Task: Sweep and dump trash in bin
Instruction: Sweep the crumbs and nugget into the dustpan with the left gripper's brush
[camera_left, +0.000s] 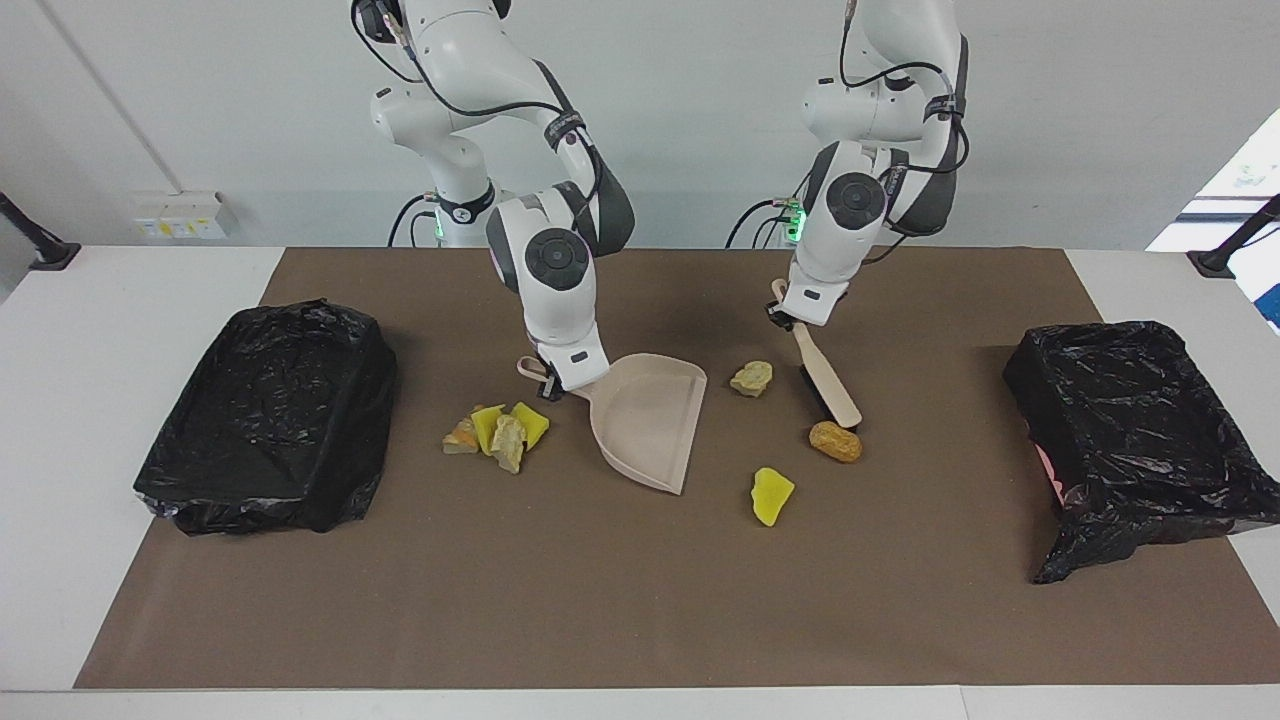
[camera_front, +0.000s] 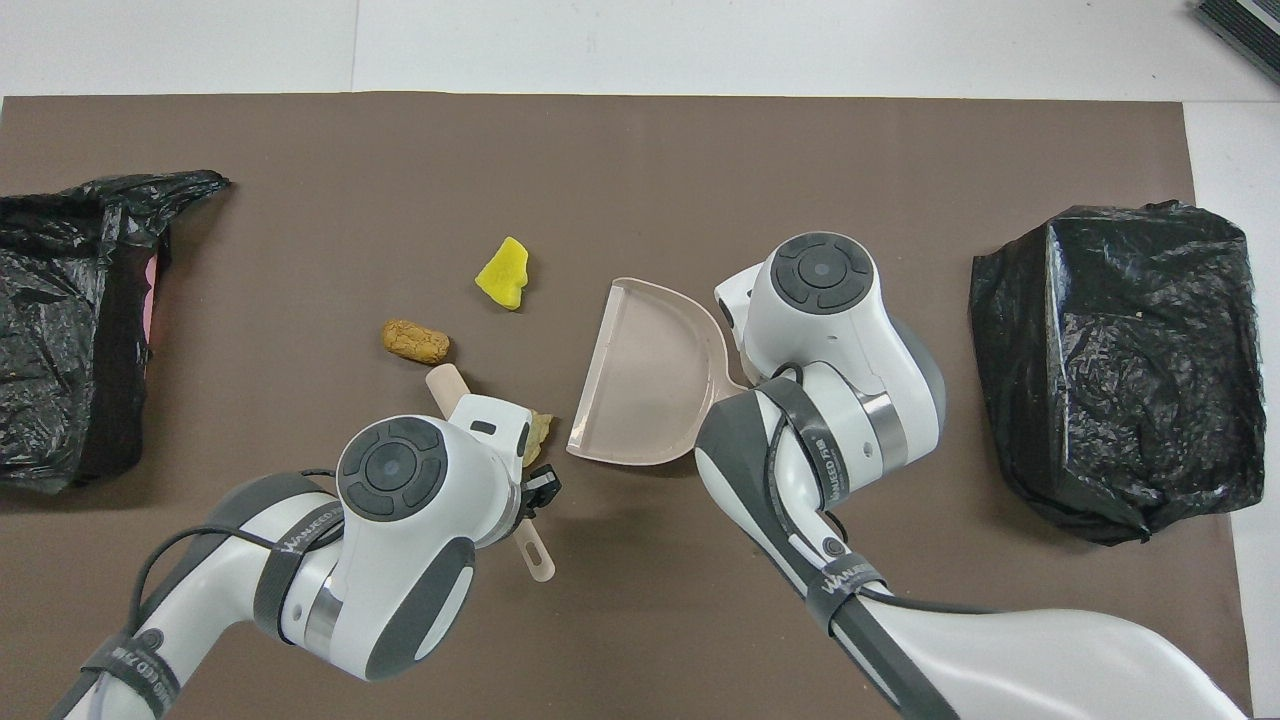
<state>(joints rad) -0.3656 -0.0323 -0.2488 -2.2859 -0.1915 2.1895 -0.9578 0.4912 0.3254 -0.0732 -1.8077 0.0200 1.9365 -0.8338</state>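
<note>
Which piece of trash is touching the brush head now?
The orange-brown bread-like piece: it lies at the brush tip, unlike the beige chunk and yellow wedge.

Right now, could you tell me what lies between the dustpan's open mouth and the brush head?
In the facing view, one beige chunk lies on the brown mat between the dustpan and the brush, apart from both. Otherwise that stretch is bare.

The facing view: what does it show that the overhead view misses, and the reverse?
Only the facing view shows the cluster of yellow and beige trash lumps beside the beige plastic dustpan; overhead, the right arm hides it. Both views show the flat end of the brush handle. Both show the dustpan, the orange-brown bread-like lump, the yellow foam wedge and two black-bagged bins.
</note>
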